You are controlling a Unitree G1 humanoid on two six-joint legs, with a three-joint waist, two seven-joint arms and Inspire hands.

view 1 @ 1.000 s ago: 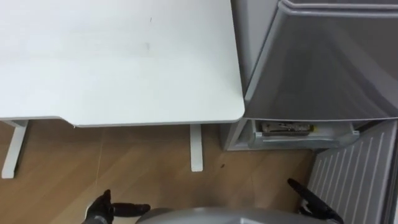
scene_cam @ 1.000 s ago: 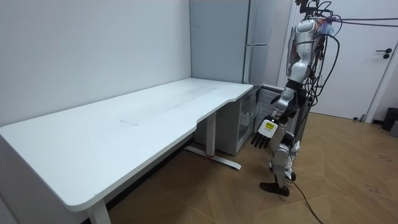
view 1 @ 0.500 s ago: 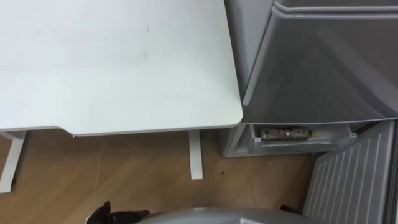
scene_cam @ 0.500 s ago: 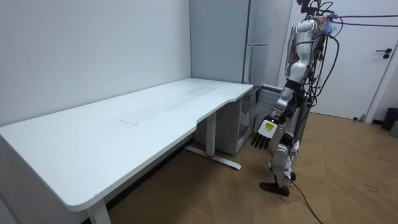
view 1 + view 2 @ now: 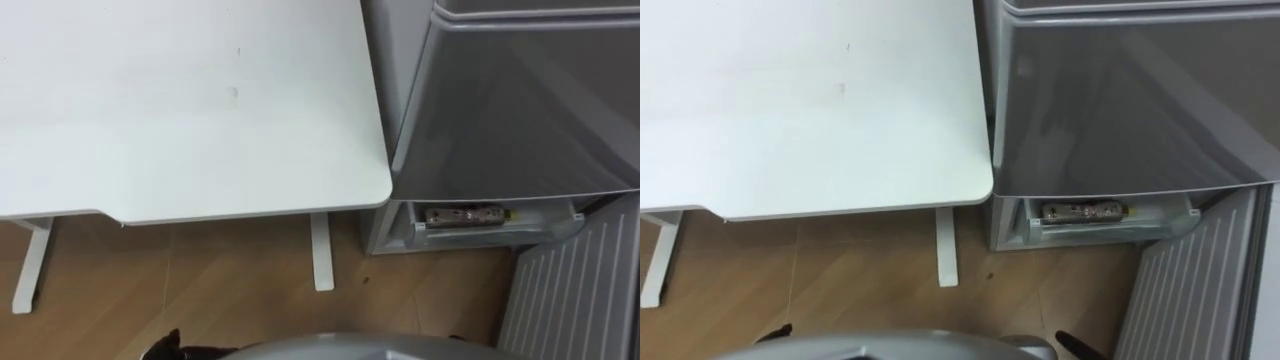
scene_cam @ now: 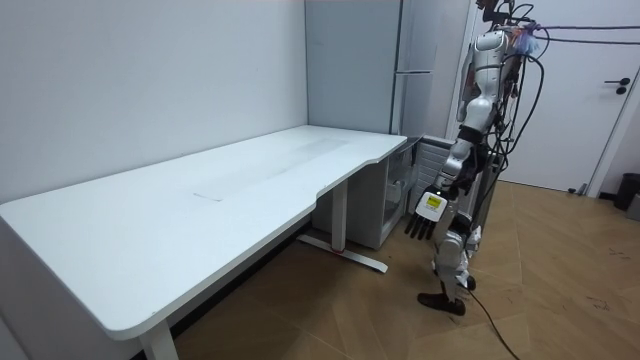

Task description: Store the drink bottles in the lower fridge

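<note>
Two robot hands, both held low. The left robot hand (image 6: 424, 212) hangs beside the thigh on a slightly bent arm, fingers straight, relaxed and pointing at the floor (image 5: 220, 280), holding nothing. The right robot hand (image 5: 1075, 345) is a dark sliver at the lower edge; wide or closed, cannot tell. The robot stands upright by the white counter (image 5: 190, 100) corner, facing the grey fridge (image 5: 520, 110) just beside it. The lower fridge (image 5: 390, 225) is open, its ribbed door (image 5: 575, 290) swung out. In the clear tray (image 5: 545, 222) lies a brownish, yellow-ended item (image 5: 462, 214); drink or not, cannot tell.
</note>
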